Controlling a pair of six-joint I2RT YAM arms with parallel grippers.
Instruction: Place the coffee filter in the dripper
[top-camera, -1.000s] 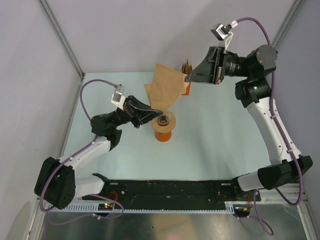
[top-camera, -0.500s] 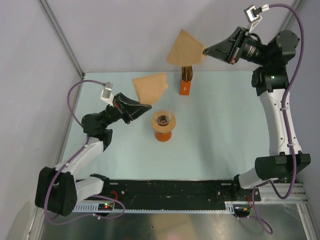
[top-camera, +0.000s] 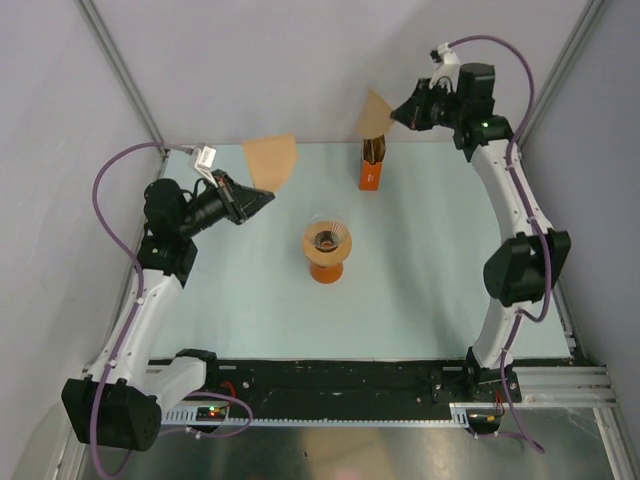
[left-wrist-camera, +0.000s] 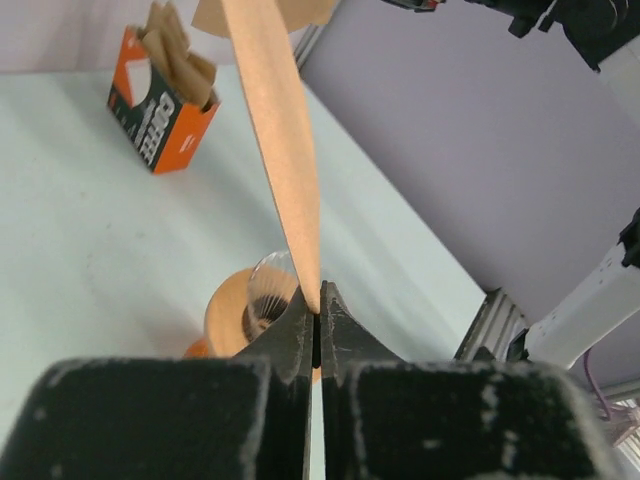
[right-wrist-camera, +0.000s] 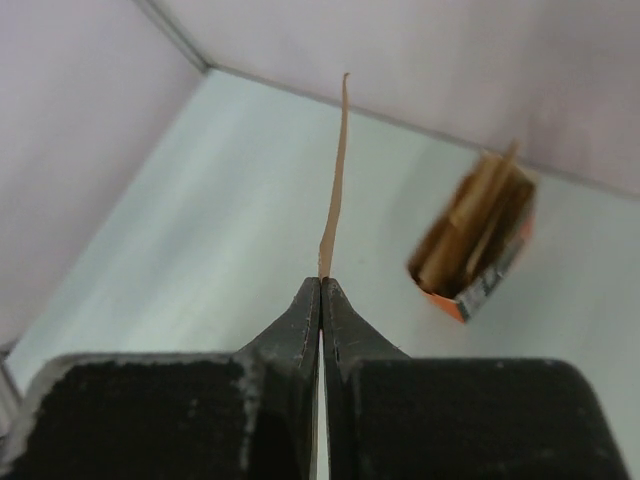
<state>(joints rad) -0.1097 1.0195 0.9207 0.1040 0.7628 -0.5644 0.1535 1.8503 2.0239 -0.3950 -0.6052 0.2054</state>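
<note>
Two light-brown paper coffee filters are in the air. My left gripper (top-camera: 262, 195) is shut on the corner of one coffee filter (top-camera: 272, 158), held left of and above the dripper; it shows edge-on in the left wrist view (left-wrist-camera: 280, 130). My right gripper (top-camera: 395, 118) is shut on the other filter (top-camera: 375, 115), held high at the back above the orange box; it shows edge-on in the right wrist view (right-wrist-camera: 335, 180). The clear ribbed dripper (top-camera: 327, 240) sits empty on an orange beaker (top-camera: 327, 268) at the table's middle, and shows just past my left fingertips (left-wrist-camera: 265, 295).
The small orange box (top-camera: 371, 172) with a bunch of brown papers stands at the back of the table, also in the left wrist view (left-wrist-camera: 160, 100) and the right wrist view (right-wrist-camera: 475, 250). Grey walls and metal frame posts close the back and sides.
The two filters have come apart. My left gripper drew back to the left with its filter. My right gripper swung down and back, and is still moving above the orange box with its filter.
</note>
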